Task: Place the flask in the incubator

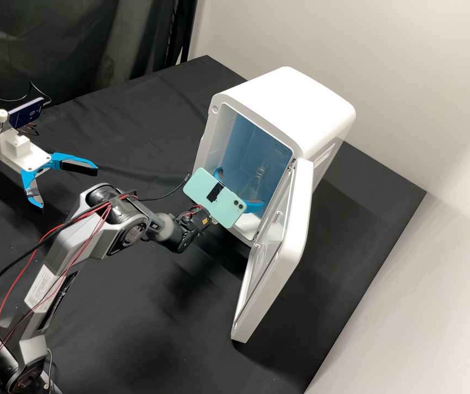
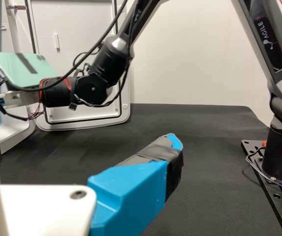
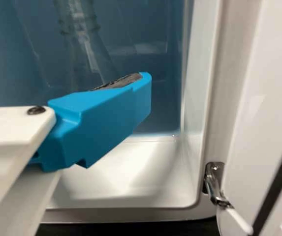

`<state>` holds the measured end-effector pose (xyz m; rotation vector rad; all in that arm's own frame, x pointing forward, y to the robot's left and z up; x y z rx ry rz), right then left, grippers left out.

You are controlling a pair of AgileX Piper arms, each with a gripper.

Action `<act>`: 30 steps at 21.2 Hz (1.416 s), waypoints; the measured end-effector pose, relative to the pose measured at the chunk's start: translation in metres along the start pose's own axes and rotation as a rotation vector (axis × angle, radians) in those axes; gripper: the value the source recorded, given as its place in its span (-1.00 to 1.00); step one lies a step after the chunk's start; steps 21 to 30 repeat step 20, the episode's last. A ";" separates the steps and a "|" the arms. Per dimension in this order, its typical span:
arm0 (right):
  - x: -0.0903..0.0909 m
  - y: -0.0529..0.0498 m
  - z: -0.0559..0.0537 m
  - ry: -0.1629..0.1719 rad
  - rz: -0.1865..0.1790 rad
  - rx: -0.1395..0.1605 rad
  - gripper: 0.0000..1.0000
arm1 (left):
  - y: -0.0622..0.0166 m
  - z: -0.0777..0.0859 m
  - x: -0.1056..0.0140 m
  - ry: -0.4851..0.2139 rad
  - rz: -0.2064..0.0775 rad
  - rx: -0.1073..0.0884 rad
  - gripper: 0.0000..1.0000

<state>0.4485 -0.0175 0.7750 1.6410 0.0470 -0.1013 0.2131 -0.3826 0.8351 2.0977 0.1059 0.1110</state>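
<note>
- High view: one white incubator [image 1: 300, 109], door [image 1: 278, 246] swung open. One clear flask [image 1: 257, 174] upright inside, near the blue back wall.
- Right gripper [image 1: 239, 187] inside the incubator, fingers spread, just before the flask.
- Left gripper [image 1: 66, 185] well away from the incubator, over the bench [image 1: 136, 317] — fingers parted, holding nothing.
- Added by the right wrist view: metal hinge [image 3: 212, 184] at the incubator's doorway.
- Two arms, two grippers.
</note>
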 end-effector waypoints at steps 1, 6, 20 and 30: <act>-0.006 0.001 -0.001 0.006 0.008 0.004 1.00 | 0.0000 0.000 0.000 0.000 0.000 0.000 1.00; -0.045 0.002 -0.006 0.025 0.043 0.007 1.00 | 0.0030 0.000 -0.001 -0.001 0.014 0.004 1.00; -0.152 0.004 -0.021 0.078 0.086 0.068 1.00 | 0.0358 0.009 -0.014 -0.032 0.177 -0.026 1.00; -0.152 0.004 -0.021 0.078 0.086 0.068 1.00 | 0.0358 0.009 -0.014 -0.032 0.177 -0.026 1.00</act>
